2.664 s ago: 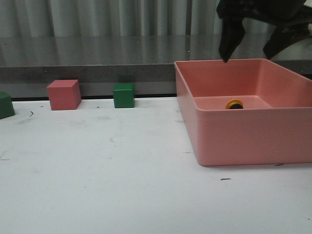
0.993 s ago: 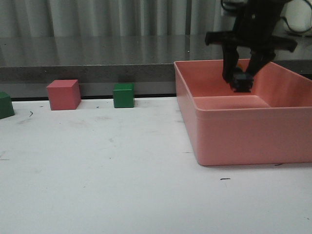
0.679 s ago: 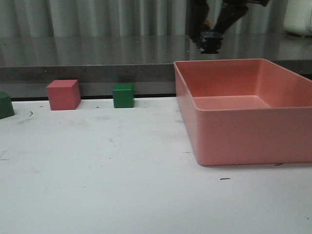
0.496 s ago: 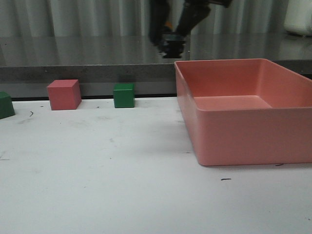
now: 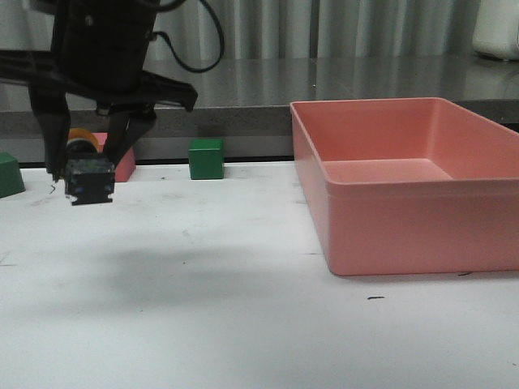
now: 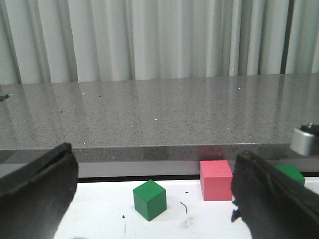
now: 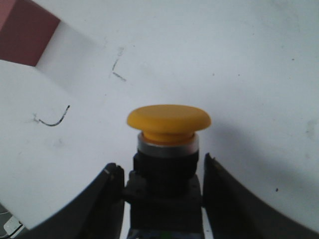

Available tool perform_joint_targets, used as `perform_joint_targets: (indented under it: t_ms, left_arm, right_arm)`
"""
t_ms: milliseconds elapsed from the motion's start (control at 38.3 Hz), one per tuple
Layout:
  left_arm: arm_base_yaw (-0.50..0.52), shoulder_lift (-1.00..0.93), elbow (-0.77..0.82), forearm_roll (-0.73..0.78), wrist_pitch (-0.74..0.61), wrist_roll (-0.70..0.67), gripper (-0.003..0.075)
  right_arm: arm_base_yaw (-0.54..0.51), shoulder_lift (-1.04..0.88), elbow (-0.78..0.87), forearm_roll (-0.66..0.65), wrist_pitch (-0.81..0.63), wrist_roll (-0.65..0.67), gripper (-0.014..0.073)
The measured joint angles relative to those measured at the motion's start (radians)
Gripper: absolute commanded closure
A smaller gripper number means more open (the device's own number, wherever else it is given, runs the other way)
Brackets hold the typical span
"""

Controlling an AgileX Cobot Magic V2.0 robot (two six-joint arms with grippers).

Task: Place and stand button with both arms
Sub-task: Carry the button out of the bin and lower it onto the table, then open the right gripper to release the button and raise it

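Button (image 5: pixel 89 180) now hangs at centre left of the frame, out of the pink bin (image 5: pixel 389 235), clenched sideways in the right gripper (image 5: pixel 87 166); left gripper (image 6: pixel 149 199) gapes, empty; standing remains

Front view: arm's upper part cut off at top edge. Button (image 5: pixel 87 173) cap partly hidden behind the button's own body, an orange arc shows between gripper fingers. Pink cube (image 5: pixel 122 162) near the table's far edge largely covered by arm and button. Green cube (image 5: pixel 9 174) at far left corner cut by frame edge. Pink bin (image 5: pixel 405 182) runs off the right edge. Left wrist view: both fingers (image 6: pixel 35 199) cropped at the frame; second green cube (image 6: pixel 290 174) half hidden behind one. Right wrist view: button body bottom cut off.
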Motion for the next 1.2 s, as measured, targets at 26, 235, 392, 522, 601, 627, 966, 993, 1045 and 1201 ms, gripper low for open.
perform_joint_targets:
  t_ms: [26, 235, 392, 522, 601, 627, 966, 993, 1045, 1201]
  left_arm:
    - [0.000, 0.000, 0.000, 0.000, 0.000, 0.000, 0.0125]
    - [0.000, 0.000, 0.000, 0.000, 0.000, 0.000, 0.0125]
    - [0.000, 0.000, 0.000, 0.000, 0.000, 0.000, 0.0125]
    - [0.000, 0.000, 0.000, 0.000, 0.000, 0.000, 0.0125]
    - [0.000, 0.000, 0.000, 0.000, 0.000, 0.000, 0.0125]
    - [0.000, 0.000, 0.000, 0.000, 0.000, 0.000, 0.0125]
    - [0.000, 0.000, 0.000, 0.000, 0.000, 0.000, 0.0125]
    - [0.000, 0.000, 0.000, 0.000, 0.000, 0.000, 0.0125]
    - [0.000, 0.000, 0.000, 0.000, 0.000, 0.000, 0.0125]
    - [0.000, 0.000, 0.000, 0.000, 0.000, 0.000, 0.0125]
  right_arm:
    - [0.000, 0.019, -0.017, -0.006, 0.010, 0.015, 0.0356]
    - [-0.035, 0.110, -0.053, -0.078, 0.035, 0.177, 0.0356]
    - [-0.052, 0.153, -0.053, -0.093, 0.036, 0.251, 0.0356]
    - [-0.054, 0.170, -0.053, -0.094, 0.036, 0.273, 0.0356]
    - [-0.054, 0.170, -0.053, -0.094, 0.034, 0.276, 0.0343]
    - [-0.054, 0.170, -0.053, -0.094, 0.032, 0.276, 0.0333]
    - [-0.054, 0.187, -0.055, -0.094, 0.021, 0.277, 0.0180]
    - [-0.054, 0.187, -0.055, -0.094, 0.021, 0.277, 0.0161]
    - [-0.054, 0.187, -0.055, -0.094, 0.021, 0.277, 0.0118]
    - [-0.054, 0.187, -0.088, -0.094, 0.040, 0.275, 0.0067]
